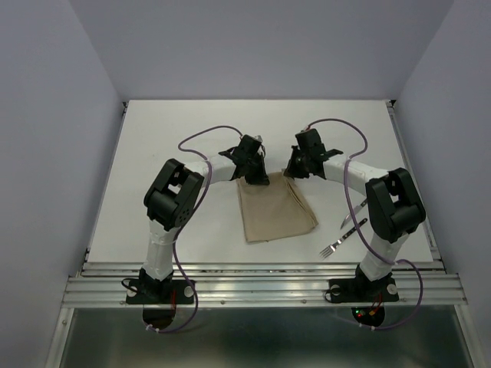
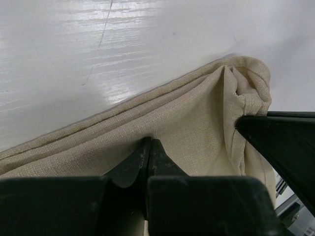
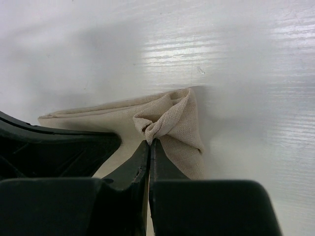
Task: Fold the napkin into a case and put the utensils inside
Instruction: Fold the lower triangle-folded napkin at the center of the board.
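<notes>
Beige-tan folded cloth napkin point(image 1: 274, 208): we note both arms bent inward, left fingers point(image 2: 132, 164) pressing shut on it near the middle of its far edge and right fingers point(image 3: 137, 160) pinching its far right corner.

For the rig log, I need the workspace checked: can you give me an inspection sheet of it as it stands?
Surface: white table, glossy, no spills seen.
Job's things: napkin folded flat at centre; fork and knife lie by the right arm, outside the cloth.
Clutter: nothing seen.
Grippers: left gripper shut, pressing on the napkin near the middle of its far edge, and right gripper shut on the far right corner of the napkin.
Cables: purple cables loop along both arms, off the cloth.
Surroundings: plain pale walls.
</notes>
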Robot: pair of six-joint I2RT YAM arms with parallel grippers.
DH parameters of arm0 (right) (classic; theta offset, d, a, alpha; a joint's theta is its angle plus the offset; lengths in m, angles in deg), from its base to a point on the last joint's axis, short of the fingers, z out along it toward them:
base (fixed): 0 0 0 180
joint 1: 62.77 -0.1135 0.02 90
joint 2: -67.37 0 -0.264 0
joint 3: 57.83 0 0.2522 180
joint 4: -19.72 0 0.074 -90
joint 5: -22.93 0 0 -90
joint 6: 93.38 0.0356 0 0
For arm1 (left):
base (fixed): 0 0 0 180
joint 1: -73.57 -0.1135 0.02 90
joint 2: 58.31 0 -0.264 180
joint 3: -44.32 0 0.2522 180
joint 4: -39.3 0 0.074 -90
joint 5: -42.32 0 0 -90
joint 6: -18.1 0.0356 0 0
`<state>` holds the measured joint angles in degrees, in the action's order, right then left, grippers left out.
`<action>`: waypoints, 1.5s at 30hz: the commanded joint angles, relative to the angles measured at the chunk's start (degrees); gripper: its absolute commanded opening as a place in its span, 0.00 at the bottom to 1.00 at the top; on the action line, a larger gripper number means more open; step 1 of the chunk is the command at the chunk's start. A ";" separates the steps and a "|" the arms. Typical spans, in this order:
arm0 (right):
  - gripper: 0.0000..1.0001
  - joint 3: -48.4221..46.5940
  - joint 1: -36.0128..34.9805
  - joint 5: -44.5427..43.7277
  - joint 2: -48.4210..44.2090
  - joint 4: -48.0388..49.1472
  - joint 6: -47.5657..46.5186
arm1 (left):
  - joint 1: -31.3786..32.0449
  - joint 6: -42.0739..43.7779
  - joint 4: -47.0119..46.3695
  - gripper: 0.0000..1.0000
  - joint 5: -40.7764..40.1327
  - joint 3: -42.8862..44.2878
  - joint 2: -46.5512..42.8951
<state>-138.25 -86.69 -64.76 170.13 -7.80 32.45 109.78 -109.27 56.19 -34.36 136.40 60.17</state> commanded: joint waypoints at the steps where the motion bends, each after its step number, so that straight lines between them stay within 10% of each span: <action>1: 0.01 -3.48 -1.74 -2.04 0.42 0.23 0.46 | 0.09 1.15 1.43 0.00 -1.02 -1.68 0.18; 36: 0.01 -12.27 -5.60 -14.17 12.81 -8.47 13.20 | -0.78 3.08 0.20 0.03 -2.16 -1.86 -1.76; 45: 0.01 -28.25 -6.13 -20.32 21.59 -29.37 20.41 | -4.82 7.56 3.54 0.11 -3.13 0.95 -4.04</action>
<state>-160.21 -92.15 -79.36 187.05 -25.42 49.08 107.18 -105.60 55.30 -34.97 136.05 59.79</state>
